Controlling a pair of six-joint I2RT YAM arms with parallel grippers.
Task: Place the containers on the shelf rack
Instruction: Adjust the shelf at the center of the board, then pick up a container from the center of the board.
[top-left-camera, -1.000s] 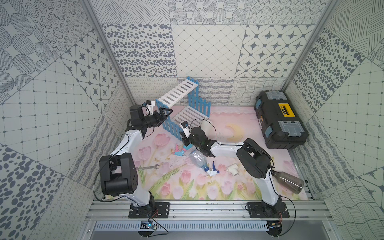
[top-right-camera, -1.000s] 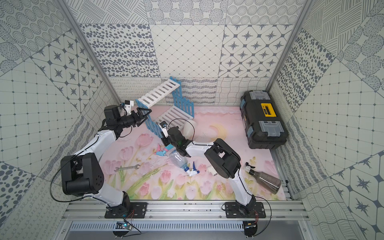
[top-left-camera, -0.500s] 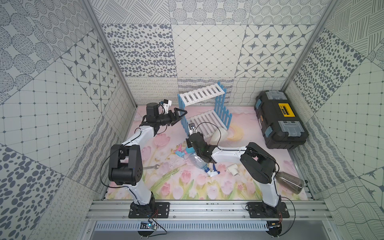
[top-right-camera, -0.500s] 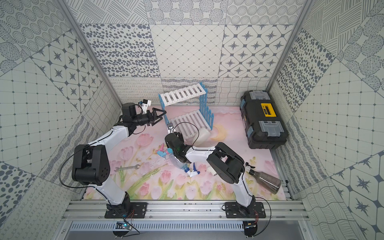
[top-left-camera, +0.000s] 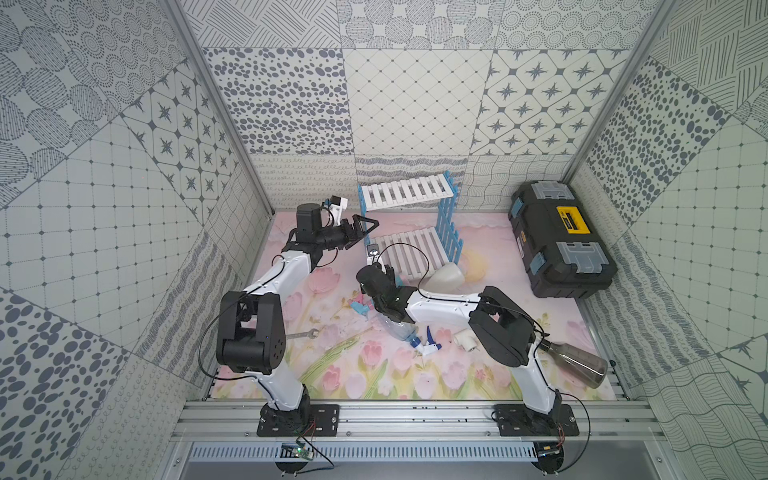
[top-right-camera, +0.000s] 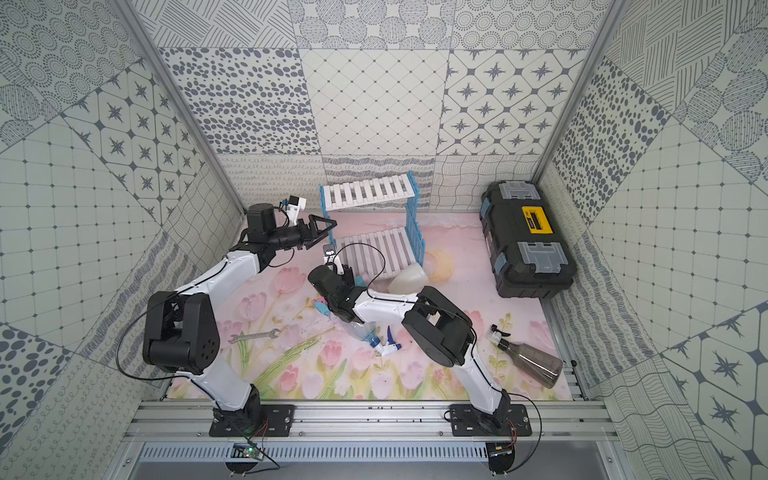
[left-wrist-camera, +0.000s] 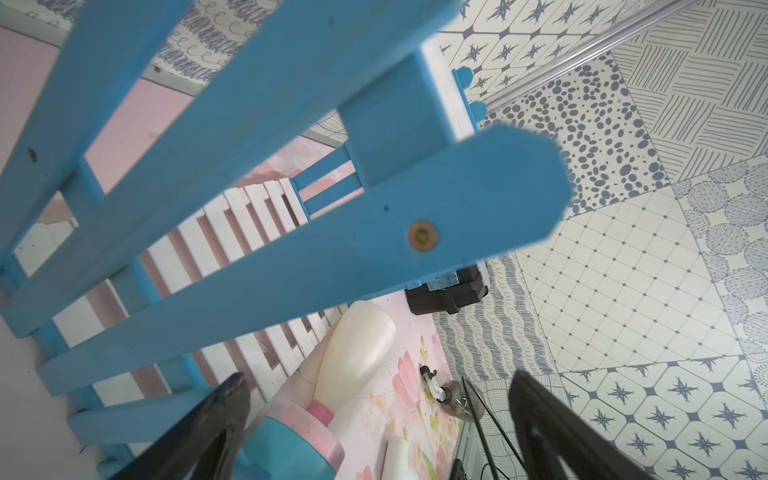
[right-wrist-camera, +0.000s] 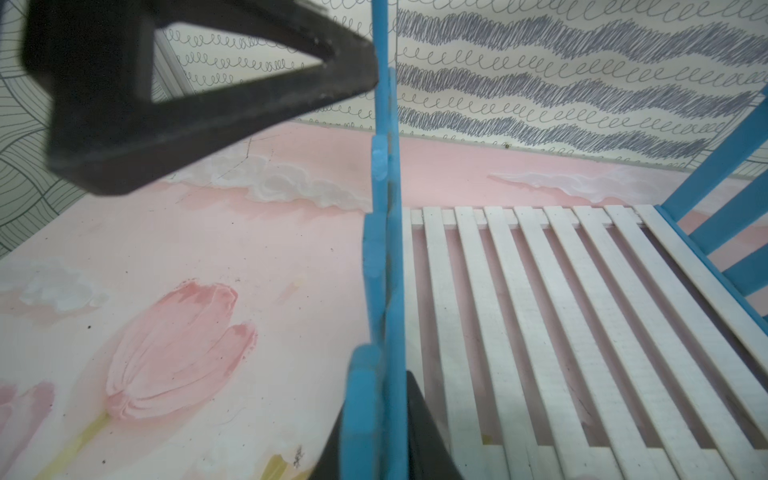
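The shelf rack (top-left-camera: 405, 193) (top-right-camera: 368, 195) stands upright at the back of the mat. My right gripper (top-left-camera: 383, 271) (right-wrist-camera: 376, 432) is shut on the foot of its left blue side frame (right-wrist-camera: 384, 291). My left gripper (top-left-camera: 365, 226) (left-wrist-camera: 378, 380) hangs open just outside the top of that frame, holding nothing. The containers all lie on the mat. A cream one (top-left-camera: 446, 276) (left-wrist-camera: 357, 349) lies at the rack's front. A light blue one with a pink collar (top-left-camera: 358, 307) (left-wrist-camera: 291, 440) lies under my right wrist. A clear one (top-left-camera: 405, 332) lies in the middle, and a smoky dark one (top-left-camera: 575, 363) lies front right.
A black toolbox (top-left-camera: 561, 241) sits against the right wall. A wrench (top-left-camera: 303, 333) lies front left and a white pipe tee (top-left-camera: 465, 340) lies by my right arm. A yellow moon (top-left-camera: 476, 266) lies right of the rack.
The rack has swung from an angled pose at the back left to nearly square with the back wall at the back centre. Only the left arm moved right with it. The left gripper stayed open.
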